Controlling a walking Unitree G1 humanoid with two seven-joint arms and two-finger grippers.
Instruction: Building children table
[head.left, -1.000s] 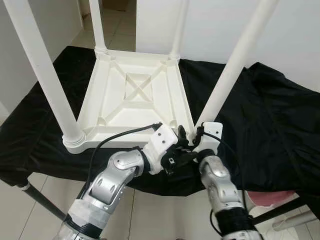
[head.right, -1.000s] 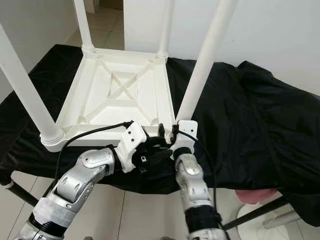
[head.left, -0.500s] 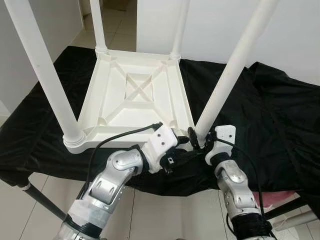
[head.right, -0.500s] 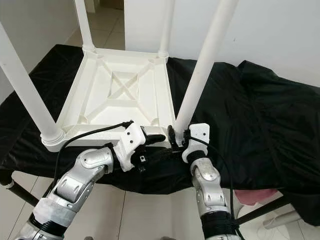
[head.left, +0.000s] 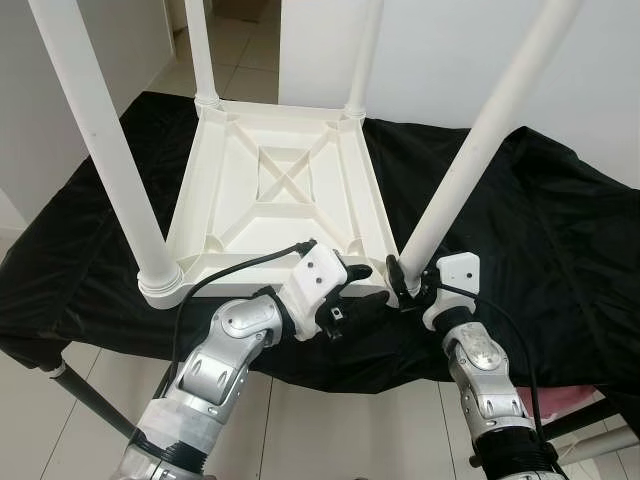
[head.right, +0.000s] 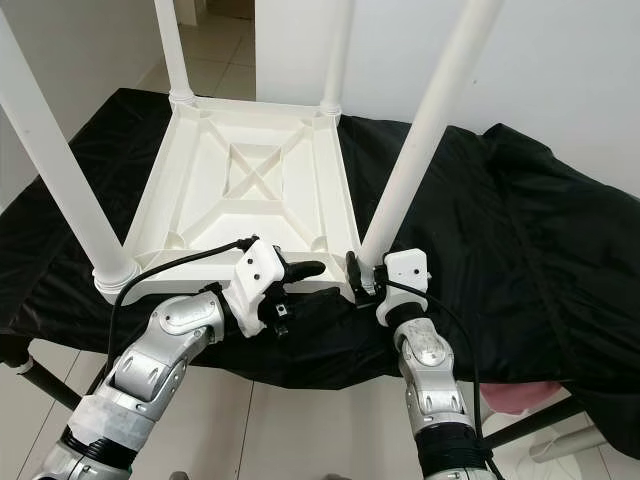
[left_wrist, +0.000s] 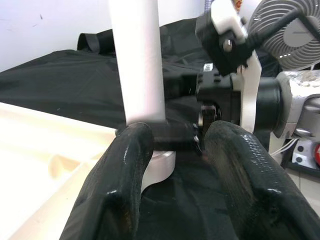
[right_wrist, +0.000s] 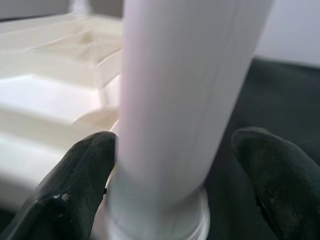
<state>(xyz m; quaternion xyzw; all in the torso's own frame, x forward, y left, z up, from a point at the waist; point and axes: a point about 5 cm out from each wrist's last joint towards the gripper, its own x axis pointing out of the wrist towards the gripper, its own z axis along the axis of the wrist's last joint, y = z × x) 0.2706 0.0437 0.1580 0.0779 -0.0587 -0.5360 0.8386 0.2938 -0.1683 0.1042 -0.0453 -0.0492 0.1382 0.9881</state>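
Right gripper (head.right: 357, 272) is straddling the near-right white plastic table leg (head.left: 470, 165) low, fingers spread; stiff, light, probably slippery, so gripping at the base looks best. Left gripper (head.right: 300, 280) is sitting unclenched beside it.

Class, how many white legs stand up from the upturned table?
4: near left leg, near right leg beside the right gripper, far left leg, far right leg.

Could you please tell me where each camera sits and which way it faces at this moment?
Left and right eye views: on the head, looking down at the upturned white table on black cloth; both arms show.
Left wrist view: along the left gripper, facing the near right leg and right gripper.
Right wrist view: along the right gripper, facing that leg.
All views share the leg.
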